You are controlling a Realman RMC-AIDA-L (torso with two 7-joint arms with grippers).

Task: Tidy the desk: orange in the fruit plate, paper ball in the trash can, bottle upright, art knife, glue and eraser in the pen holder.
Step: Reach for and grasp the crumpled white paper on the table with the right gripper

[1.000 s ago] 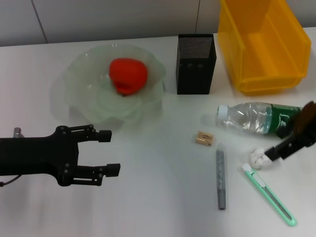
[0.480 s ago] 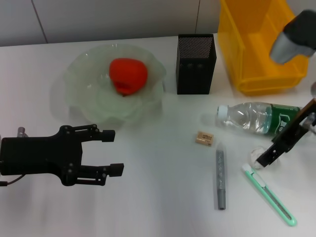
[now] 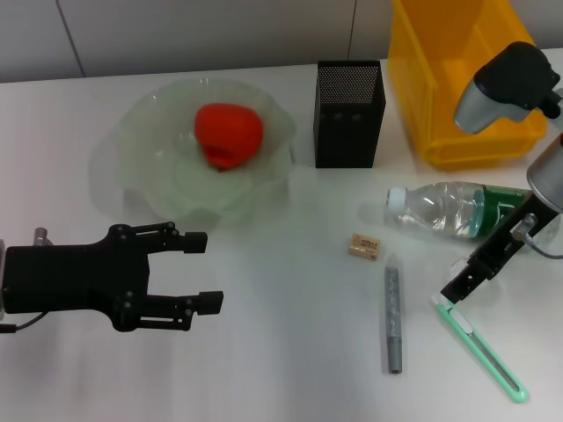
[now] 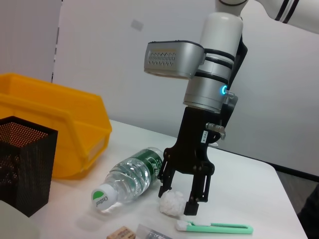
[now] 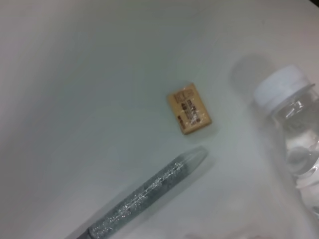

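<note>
The right gripper points straight down with its fingers spread wide on either side of the paper ball, tips close to the counter. They flank the ball rather than pinch it, as far as the left wrist view shows, so I judge the grasp is being set up and not yet closed. Coming in from above suits a small crumpled thing lying flat. In the head view the ball is hidden behind the right arm.

Just at 5 o'clock of those fingers lies the green knife, its white tip nearly under them; a careless closing could nudge it. At 12 o'clock the bottle lies on its side, cap toward the middle of the counter, not yet stood up. At 9 o'clock sit the tan eraser and the grey glue tube, both apart from everything else, waiting for the black mesh pen holder at the back. The yellow trash can stands at 12 o'clock beyond the bottle, a short lift away for the ball.

The orange already rests in the pale-green fruit plate, so that part looks done.

The left gripper hangs idle near the counter's front left, fingers wide apart and holding nothing.
</note>
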